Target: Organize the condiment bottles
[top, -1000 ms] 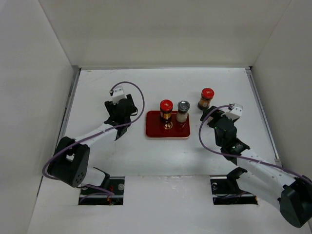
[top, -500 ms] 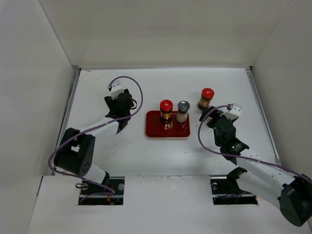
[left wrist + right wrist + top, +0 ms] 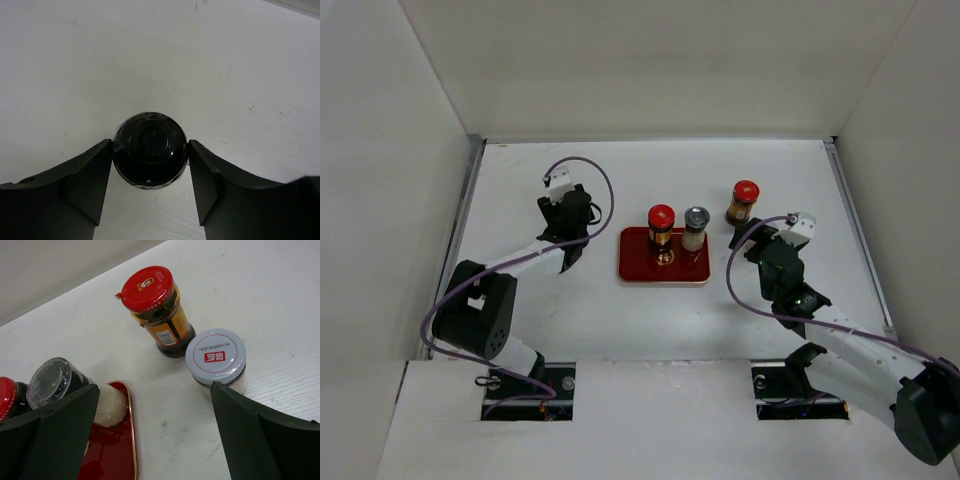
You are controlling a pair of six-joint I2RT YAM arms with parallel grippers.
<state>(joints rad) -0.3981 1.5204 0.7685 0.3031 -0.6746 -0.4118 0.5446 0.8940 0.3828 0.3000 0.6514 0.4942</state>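
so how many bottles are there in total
5. Two stand on the red tray: a red-capped jar and a silver-capped jar. A second red-capped jar and a grey-capped jar stand on the table right of it. The left gripper is shut on a black-capped jar.

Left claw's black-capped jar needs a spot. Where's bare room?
The flat red tray is bare along its near strip, before the red-capped brown jar and clear-capped pale jar. The white table is bare between tray and its near edge. Crowded right of the tray: another red-capped jar, a grey-lidded jar, the right claw.
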